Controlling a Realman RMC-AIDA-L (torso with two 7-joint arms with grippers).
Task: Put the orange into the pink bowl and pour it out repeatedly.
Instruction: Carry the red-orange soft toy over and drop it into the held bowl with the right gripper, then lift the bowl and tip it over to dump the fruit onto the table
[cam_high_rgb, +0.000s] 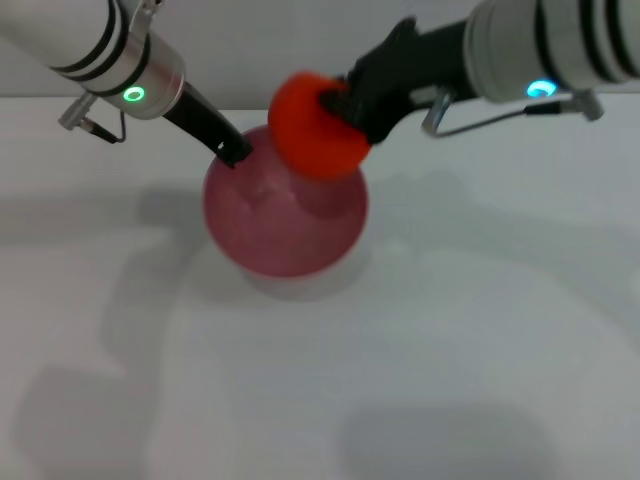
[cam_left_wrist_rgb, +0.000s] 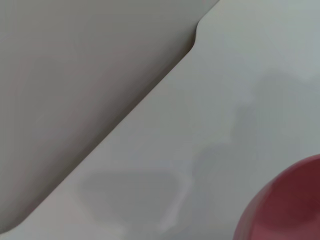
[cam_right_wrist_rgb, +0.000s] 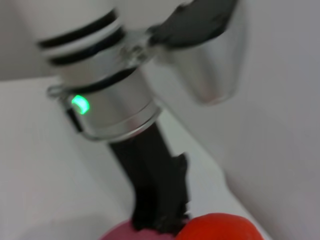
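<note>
Pink bowl (cam_high_rgb: 285, 215) rim is gripped by our left tool (cam_high_rgb: 232, 150); our right tool (cam_high_rgb: 345, 105) clenches the orange (cam_high_rgb: 315, 128), partly hiding it.

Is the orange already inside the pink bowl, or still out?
Out: the right tool holds the orange above the pink bowl's rim.

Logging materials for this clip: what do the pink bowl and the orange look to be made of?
The pink bowl looks like smooth, glossy plastic: plain sides with soft highlights. The orange, held above it by the right gripper, has a matte red-orange skin; real or imitation fruit is unclear. The left gripper is at the bowl's rim.
</note>
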